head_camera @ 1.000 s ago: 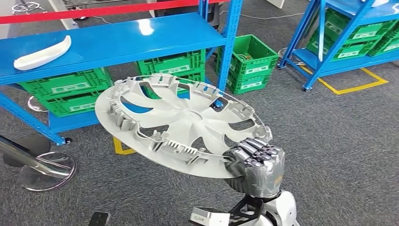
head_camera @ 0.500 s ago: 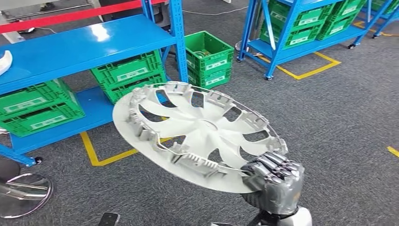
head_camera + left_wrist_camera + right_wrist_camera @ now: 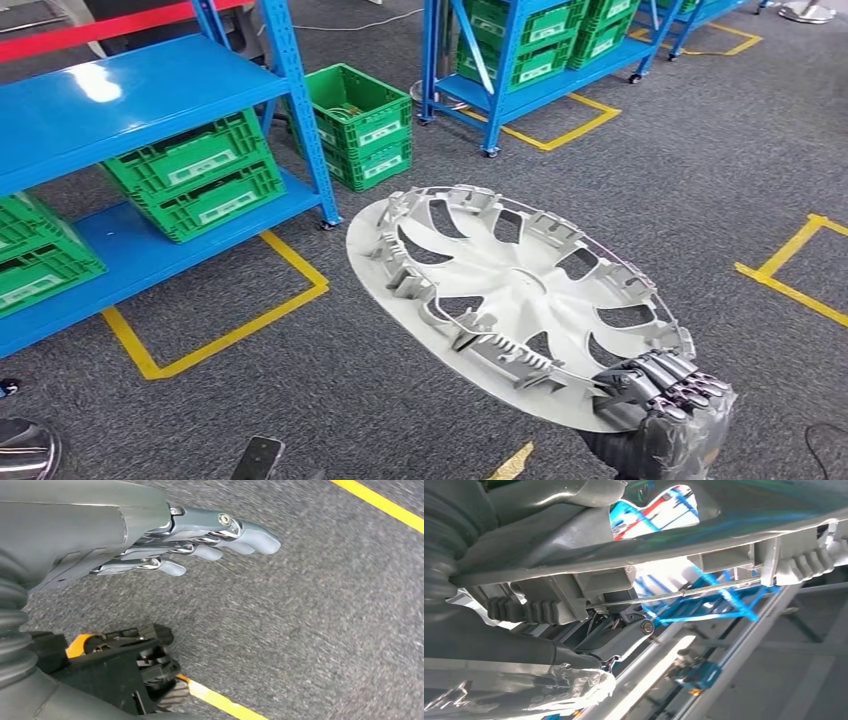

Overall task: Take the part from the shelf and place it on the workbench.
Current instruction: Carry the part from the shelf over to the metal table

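Grey carpet floor (image 3: 300,400) with yellow tape lines (image 3: 215,340) fills most of your head view. At upper left stands a blue shelf (image 3: 130,95) with green crates (image 3: 195,175) on its lower level. Two more green crates (image 3: 360,120), stacked, sit on the floor just beside the shelf's upright post, upper centre. A second blue rack (image 3: 520,60) carrying more green crates stands at top centre-right, inside a yellow taped outline. A small dark flat object (image 3: 255,458) shows at the bottom edge, left of centre; you cannot tell what it is. A shiny round base (image 3: 25,450) shows at the bottom left corner.

Part: the large white wheel cover (image 3: 510,295) occupies the centre-right of your head view, tilted, ribbed inner face up, held in the air over the carpet and well apart from the shelf.

Right robot hand (image 3: 665,400), lower right corner of the head view: fingers curled over the near rim of the wheel cover, gripping it. In the right wrist view you see the cover's rim clips and wire ring close against the thumb (image 3: 519,650).

Left robot hand (image 3: 165,535), left wrist view: fingers extended and slightly apart, holding nothing, over carpet and yellow tape.
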You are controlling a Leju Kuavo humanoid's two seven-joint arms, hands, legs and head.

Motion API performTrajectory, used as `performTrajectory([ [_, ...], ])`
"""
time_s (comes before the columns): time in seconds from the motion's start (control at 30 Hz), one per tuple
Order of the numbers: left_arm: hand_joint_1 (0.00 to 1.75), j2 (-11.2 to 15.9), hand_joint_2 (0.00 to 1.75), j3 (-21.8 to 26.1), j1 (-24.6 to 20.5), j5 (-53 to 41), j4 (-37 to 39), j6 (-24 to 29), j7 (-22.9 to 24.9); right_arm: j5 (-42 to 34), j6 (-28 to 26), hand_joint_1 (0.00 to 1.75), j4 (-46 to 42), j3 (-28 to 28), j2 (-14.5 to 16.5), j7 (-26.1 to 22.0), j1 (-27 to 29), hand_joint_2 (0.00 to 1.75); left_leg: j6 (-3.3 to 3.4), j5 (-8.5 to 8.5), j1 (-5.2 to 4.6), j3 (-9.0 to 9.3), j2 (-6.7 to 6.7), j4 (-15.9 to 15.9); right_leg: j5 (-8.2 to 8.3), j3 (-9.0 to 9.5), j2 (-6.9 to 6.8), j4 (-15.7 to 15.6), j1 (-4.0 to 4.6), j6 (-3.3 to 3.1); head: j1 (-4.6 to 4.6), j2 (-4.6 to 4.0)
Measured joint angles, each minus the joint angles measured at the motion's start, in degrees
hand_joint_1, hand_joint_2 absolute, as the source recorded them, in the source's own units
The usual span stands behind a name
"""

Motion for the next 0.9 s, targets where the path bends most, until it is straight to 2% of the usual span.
performTrajectory([
  [0.07,0.0,-0.09,1.75,-0.03,-0.18,0.0,0.0,-0.01,0.0,0.01,0.0,1.75,-0.2,-0.14,0.0,0.0,0.05,1.75,-0.29,-0.05,-0.2,0.05,0.98,0.06,1.69,4.14,-2.0,-7.06,0.49,-0.51,0.0,0.0],
  [0.1,0.0,-0.12,1.75,-0.04,-0.23,0.0,0.0,-0.02,0.0,0.02,0.0,1.75,-0.33,-0.19,0.0,-0.01,0.08,1.75,-0.51,-0.05,-0.32,0.04,1.4,0.11,1.84,5.09,-2.59,-8.78,0.75,-0.82,0.0,0.0],
  [0.13,0.0,-0.16,1.75,-0.05,-0.26,0.0,0.0,-0.02,0.0,0.02,0.0,1.75,-0.42,-0.26,0.0,0.0,0.11,1.75,-0.76,0.0,-0.41,0.01,1.83,0.14,1.66,5.21,-2.6,-9.13,1.0,-1.13,0.01,0.0],
  [0.2,0.0,-0.27,1.75,-0.1,-0.35,0.0,0.0,-0.02,0.01,0.03,0.0,1.75,-0.59,-0.45,0.0,0.01,0.24,1.75,-1.29,-0.12,-0.35,0.05,2.36,0.22,2.09,5.02,-1.47,-9.36,0.95,-1.86,0.03,0.0],
  [0.27,0.0,-0.36,1.75,-0.17,-0.48,0.0,0.0,-0.02,0.01,0.03,0.0,1.75,-0.76,-0.63,0.01,0.01,0.25,1.75,-1.79,-1.96,-0.17,-0.7,0.56,2.24,2.54,4.97,-0.41,-9.72,0.7,-2.66,-0.04,0.0],
  [0.33,0.0,-0.35,1.75,-0.2,-0.42,0.0,0.0,-0.02,0.01,0.03,0.0,1.75,-0.88,-0.75,0.02,0.01,0.21,1.75,-2.0,-5.8,-0.09,-3.46,-2.1,8.68,2.83,4.84,0.78,-9.85,0.64,-3.16,-0.2,0.0],
  [0.37,0.0,-0.32,1.75,-0.2,-0.34,0.0,0.0,-0.02,0.01,0.04,0.0,1.75,-0.88,-0.81,0.02,0.01,0.19,1.75,-1.99,-7.43,-0.1,-5.16,-2.72,12.47,2.9,4.72,1.47,-9.83,0.7,-3.29,-0.26,0.0],
  [0.4,0.0,-0.28,1.75,-0.2,-0.26,0.0,0.0,-0.01,0.01,0.04,0.0,1.75,-0.88,-0.88,0.02,0.01,0.2,1.75,-1.93,-8.15,-0.12,-6.39,-2.99,15.14,2.96,4.65,2.23,-9.8,0.79,-3.36,-0.28,0.0],
  [0.43,0.0,-0.25,1.75,-0.2,-0.22,0.0,0.0,-0.01,0.01,0.04,0.0,1.75,-0.88,-0.95,0.02,0.01,0.2,1.75,-1.81,-7.7,-0.14,-6.74,-3.11,15.9,3.0,4.61,3.02,-9.73,0.87,-3.4,-0.27,0.0],
  [0.47,0.0,-0.23,1.75,-0.2,-0.22,0.0,0.0,0.0,0.01,0.05,0.0,1.75,-0.88,-1.0,0.02,0.02,0.21,1.75,-1.64,-6.14,-0.14,-6.07,-3.31,14.46,3.03,4.61,3.86,-9.63,0.93,-3.41,-0.27,0.0],
  [0.5,0.0,-0.21,1.75,-0.2,-0.23,0.0,0.0,0.0,0.01,0.1,0.0,1.75,-0.88,-1.03,0.01,0.03,0.2,1.75,-1.4,-3.91,-0.14,-4.56,-3.83,11.3,3.04,4.63,4.69,-9.51,0.97,-3.4,-0.28,0.0],
  [0.57,0.0,-0.13,1.75,-0.2,-0.24,0.01,0.0,-0.05,0.0,0.37,0.0,1.75,-0.88,-1.01,0.02,0.16,0.06,1.75,-0.84,-0.62,0.0,-1.34,-6.77,4.34,3.05,4.41,6.19,-9.16,0.94,-3.21,-0.23,0.0],
  [0.63,0.0,0.01,1.75,-0.2,-0.28,0.07,0.0,-0.4,-0.01,0.92,0.0,1.75,-0.87,-0.85,0.03,0.48,-0.42,1.75,-0.58,-0.17,0.03,-0.04,-8.72,1.02,3.32,3.66,7.52,-8.91,0.69,-2.61,-0.3,0.0],
  [0.7,0.0,0.08,1.75,-0.2,-0.4,0.26,0.0,-0.96,-0.01,1.68,0.0,1.75,-0.86,-0.61,0.04,0.96,-0.86,1.75,-0.43,-0.18,0.02,0.09,-7.69,0.17,3.69,2.87,8.61,-8.95,0.43,-1.84,-0.44,0.0],
  [0.73,0.0,0.12,1.75,-0.2,-0.5,0.35,0.0,-1.19,-0.02,1.99,0.0,1.75,-0.86,-0.5,0.04,1.2,-0.95,1.75,-0.26,0.01,0.12,0.17,-6.98,-0.13,3.49,2.46,8.02,-8.65,0.47,-1.52,-0.37,0.0],
  [0.8,0.0,0.15,1.75,-0.21,-0.71,0.43,0.0,-1.47,-0.02,2.32,0.0,1.75,-0.91,-0.34,0.04,1.5,-1.25,1.75,0.05,0.3,0.35,0.37,-5.42,-0.66,1.37,0.48,4.93,-5.12,0.58,-1.0,0.04,0.0],
  [0.83,0.0,0.22,1.75,-0.22,-0.76,0.43,0.0,-1.53,-0.01,2.28,0.0,1.75,-0.92,-0.31,0.04,1.46,-1.42,1.75,0.16,0.29,0.26,0.39,-4.6,-0.7,-0.42,-1.22,3.09,-1.55,0.53,-0.7,0.23,0.0],
  [0.9,0.0,0.31,1.75,-0.24,-0.8,0.34,0.0,-1.52,0.03,2.08,0.0,1.75,-0.96,-0.36,0.04,1.04,-1.52,1.75,0.26,0.21,0.14,0.39,-2.85,-0.68,-3.21,-4.72,1.51,5.62,0.14,-0.15,0.38,0.0],
])
